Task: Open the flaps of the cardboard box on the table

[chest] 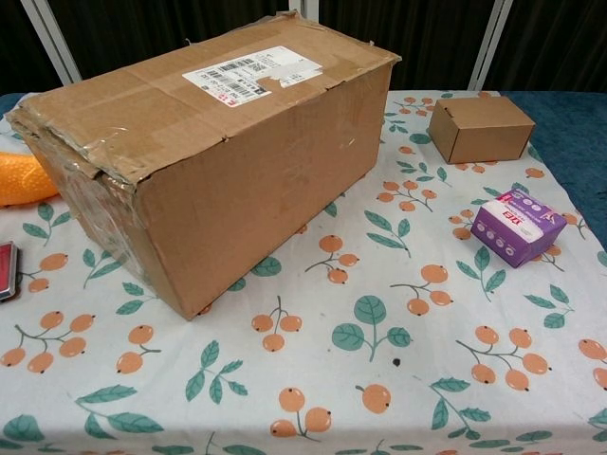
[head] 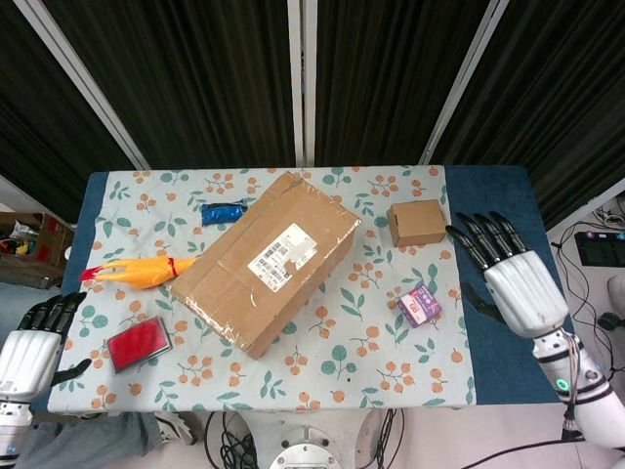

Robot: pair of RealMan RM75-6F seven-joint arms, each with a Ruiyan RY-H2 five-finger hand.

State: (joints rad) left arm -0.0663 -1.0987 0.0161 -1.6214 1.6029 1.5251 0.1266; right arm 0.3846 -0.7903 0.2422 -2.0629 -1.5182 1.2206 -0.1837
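Observation:
A large cardboard box [head: 266, 261] lies diagonally in the middle of the table, its flaps closed and a white shipping label on top. The chest view shows the same large cardboard box [chest: 204, 142] close up, with torn tape at its left end. My right hand [head: 510, 278] hovers over the blue strip at the table's right side, fingers spread, holding nothing. My left hand [head: 31, 347] sits off the table's front left corner, fingers apart and empty. Neither hand touches the box. The chest view shows no hand.
A small cardboard box [head: 417, 222] stands at the back right, a purple packet [head: 419, 305] in front of it. A yellow rubber chicken [head: 137, 272], a red flat case [head: 137, 344] and a blue item [head: 225, 211] lie left of the big box.

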